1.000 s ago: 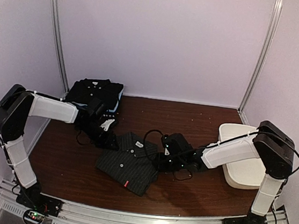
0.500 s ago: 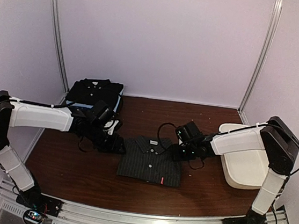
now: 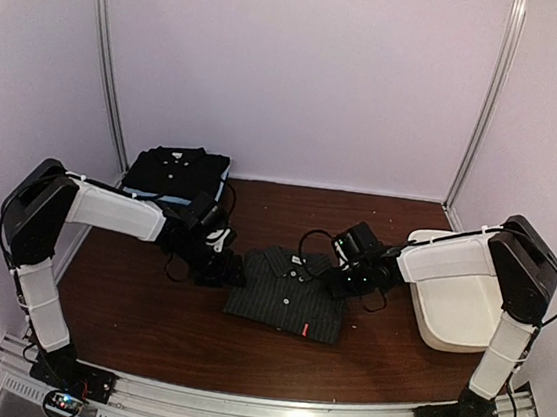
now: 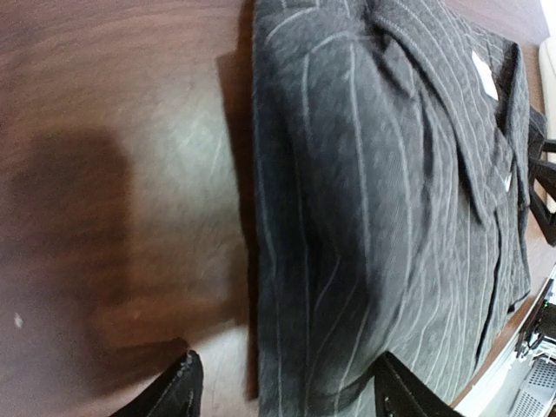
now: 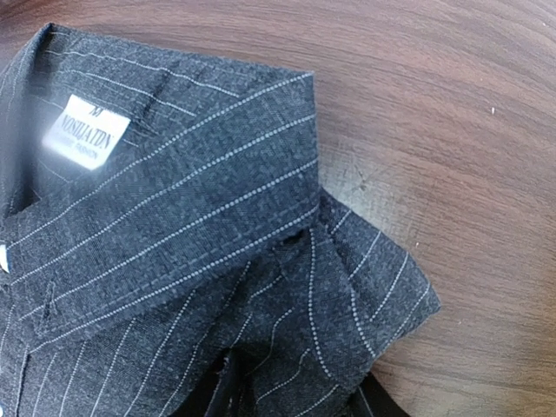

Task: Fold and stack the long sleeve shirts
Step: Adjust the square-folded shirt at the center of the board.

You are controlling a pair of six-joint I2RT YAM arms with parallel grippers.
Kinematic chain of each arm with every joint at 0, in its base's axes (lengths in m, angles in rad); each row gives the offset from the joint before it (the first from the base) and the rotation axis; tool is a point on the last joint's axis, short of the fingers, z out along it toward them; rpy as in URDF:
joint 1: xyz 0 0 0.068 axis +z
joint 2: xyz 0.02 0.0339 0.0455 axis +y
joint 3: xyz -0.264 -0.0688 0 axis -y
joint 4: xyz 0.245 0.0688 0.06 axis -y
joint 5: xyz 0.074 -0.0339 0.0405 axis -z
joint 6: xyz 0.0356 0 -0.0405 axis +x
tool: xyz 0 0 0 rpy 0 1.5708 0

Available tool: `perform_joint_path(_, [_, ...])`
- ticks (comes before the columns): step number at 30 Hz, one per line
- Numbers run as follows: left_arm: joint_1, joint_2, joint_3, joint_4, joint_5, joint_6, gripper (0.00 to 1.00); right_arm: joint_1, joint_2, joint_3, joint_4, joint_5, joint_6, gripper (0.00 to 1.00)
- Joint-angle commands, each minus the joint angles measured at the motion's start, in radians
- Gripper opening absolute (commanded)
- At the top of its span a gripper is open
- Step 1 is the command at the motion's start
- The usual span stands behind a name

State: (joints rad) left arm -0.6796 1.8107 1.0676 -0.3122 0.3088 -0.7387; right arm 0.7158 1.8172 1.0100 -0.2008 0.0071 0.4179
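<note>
You've swung the folded pinstriped shirt (image 3: 284, 295) square at the middle of the table (image 3: 144, 329), and with the left end effector (image 3: 224, 266) and right end effector (image 3: 346, 275) now spread at its sides, it looks ready for the far-left stack of shirts (image 3: 175, 171)

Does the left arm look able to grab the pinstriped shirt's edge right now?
Probably yes: the left end effector, open, straddles the edge of the pinstriped shirt above the table, with nothing in between.

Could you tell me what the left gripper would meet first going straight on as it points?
Probably the pinstriped shirt: its folded edge lies just ahead of the left gripper, between the open fingers.
</note>
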Motion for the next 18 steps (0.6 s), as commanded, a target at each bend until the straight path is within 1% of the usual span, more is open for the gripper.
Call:
perform_joint_path(1, [0.009,0.068,0.095,0.052,0.038,0.017,0.69,0.006,-0.027,0.004,-0.013,-0.005,0.005,0.40])
perform_joint_path(4, [0.009,0.108,0.117,0.052,0.058,0.019,0.66,0.007,-0.026,-0.001,0.001,-0.036,0.009,0.39])
perform_joint_path(6, [0.009,0.132,0.121,0.058,0.078,0.013,0.60,0.007,-0.026,-0.002,0.016,-0.055,0.014,0.37])
perform_joint_path(7, [0.008,0.142,0.121,0.060,0.091,0.010,0.55,0.006,-0.023,-0.001,0.024,-0.067,0.016,0.35])
perform_joint_path(8, [0.008,0.150,0.121,0.064,0.100,0.005,0.49,0.007,-0.020,0.001,0.029,-0.079,0.019,0.32])
perform_joint_path(10, [0.006,0.156,0.118,0.069,0.115,0.001,0.36,0.006,-0.012,0.015,0.036,-0.101,0.023,0.23])
perform_joint_path(11, [0.006,0.152,0.118,0.069,0.120,0.001,0.27,0.007,-0.008,0.023,0.036,-0.111,0.024,0.18])
perform_joint_path(12, [0.006,0.142,0.121,0.063,0.124,0.000,0.17,0.008,-0.006,0.033,0.034,-0.121,0.025,0.13])
perform_joint_path(13, [0.006,0.130,0.124,0.050,0.121,0.001,0.11,0.008,-0.007,0.042,0.029,-0.128,0.025,0.09])
perform_joint_path(14, [0.006,0.112,0.130,0.034,0.112,0.000,0.03,0.009,-0.011,0.055,0.023,-0.134,0.025,0.05])
perform_joint_path(15, [0.006,0.091,0.133,0.018,0.102,0.002,0.00,0.010,-0.021,0.069,0.010,-0.137,0.024,0.02])
perform_joint_path(16, [0.007,0.062,0.133,0.000,0.090,0.002,0.00,0.011,-0.032,0.083,-0.002,-0.139,0.023,0.00])
perform_joint_path(18, [0.005,-0.003,0.129,-0.036,0.065,-0.003,0.00,0.019,-0.060,0.106,-0.035,-0.139,0.020,0.00])
